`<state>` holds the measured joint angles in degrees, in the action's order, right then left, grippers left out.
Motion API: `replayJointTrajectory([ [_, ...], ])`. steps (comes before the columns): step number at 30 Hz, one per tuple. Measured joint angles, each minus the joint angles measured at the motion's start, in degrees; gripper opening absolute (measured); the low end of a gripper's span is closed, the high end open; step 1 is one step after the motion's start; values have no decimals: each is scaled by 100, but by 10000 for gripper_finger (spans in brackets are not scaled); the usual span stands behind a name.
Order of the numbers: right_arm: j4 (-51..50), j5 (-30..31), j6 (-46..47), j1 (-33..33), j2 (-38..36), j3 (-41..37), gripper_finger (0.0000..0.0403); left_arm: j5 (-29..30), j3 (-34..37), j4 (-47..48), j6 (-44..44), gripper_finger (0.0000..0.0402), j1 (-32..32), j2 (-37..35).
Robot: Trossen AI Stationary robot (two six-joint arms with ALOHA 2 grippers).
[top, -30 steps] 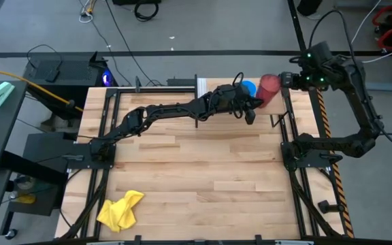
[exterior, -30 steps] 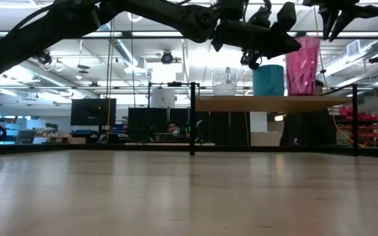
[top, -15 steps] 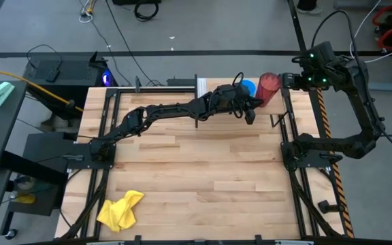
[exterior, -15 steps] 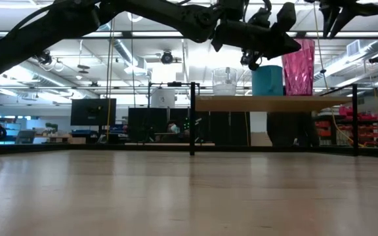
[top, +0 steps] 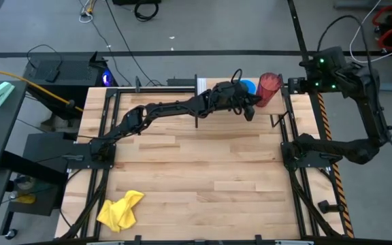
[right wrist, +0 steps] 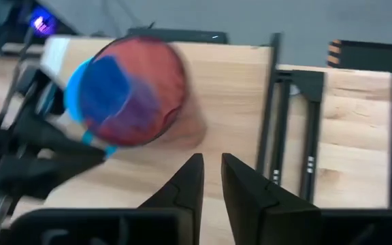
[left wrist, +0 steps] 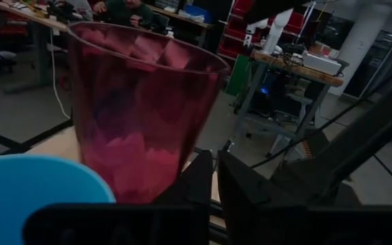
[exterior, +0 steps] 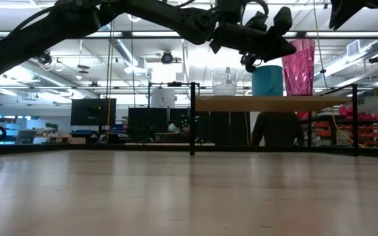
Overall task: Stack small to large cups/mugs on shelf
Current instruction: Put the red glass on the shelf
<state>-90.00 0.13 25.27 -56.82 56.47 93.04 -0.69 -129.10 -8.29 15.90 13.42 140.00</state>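
Three vessels stand upright in a row on the wooden shelf (exterior: pixel 268 103) at the table's far edge: a clear cup (exterior: pixel 225 82), a blue mug (exterior: pixel 268 80) and a dark red tumbler (exterior: pixel 298 65). In the high view the mug (top: pixel 248 86) and the tumbler (top: pixel 269 88) stand side by side. My left gripper (top: pixel 250 111) is shut and empty, just above and in front of the mug; its wrist view shows the tumbler (left wrist: pixel 141 116) and the mug's rim (left wrist: pixel 39 180) close by. My right gripper (top: pixel 295 83) hovers to the right of the tumbler, its fingers a narrow gap apart, and is empty.
A yellow cloth (top: pixel 121 209) lies at the table's near left corner. The shelf's white end panel (top: pixel 201 85) and black uprights (exterior: pixel 191 118) stand at the far edge. A person (exterior: pixel 275 128) shows behind the shelf in the room.
My right gripper has barely moved, staying to the right of the red tumbler. The tumbler stays upright on the shelf.
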Motion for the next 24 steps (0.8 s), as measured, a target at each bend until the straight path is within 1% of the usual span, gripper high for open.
replayJointTrajectory([
  [3, -5, -113, -126, 337, 2, -81, 54, 0, -118, 189, 2, 25, 29, -2],
  [7, 10, 300, -124, 685, 30, -95, 45, 115, -410, 691, -6, 24, 86, -28],
  [9, 7, 327, -121, 817, 110, -95, 40, 188, -454, 761, 11, 27, 160, -28],
  [15, 33, 302, -142, 1377, 496, -101, 27, 199, -503, 987, 448, 27, 361, -26],
  [20, 158, 305, -256, 1756, 919, -101, 20, 87, -501, 980, 450, 24, 379, -17],
  [24, 166, 510, -297, 1977, 1198, -101, 14, 74, -501, 989, 453, 27, 370, -17],
])
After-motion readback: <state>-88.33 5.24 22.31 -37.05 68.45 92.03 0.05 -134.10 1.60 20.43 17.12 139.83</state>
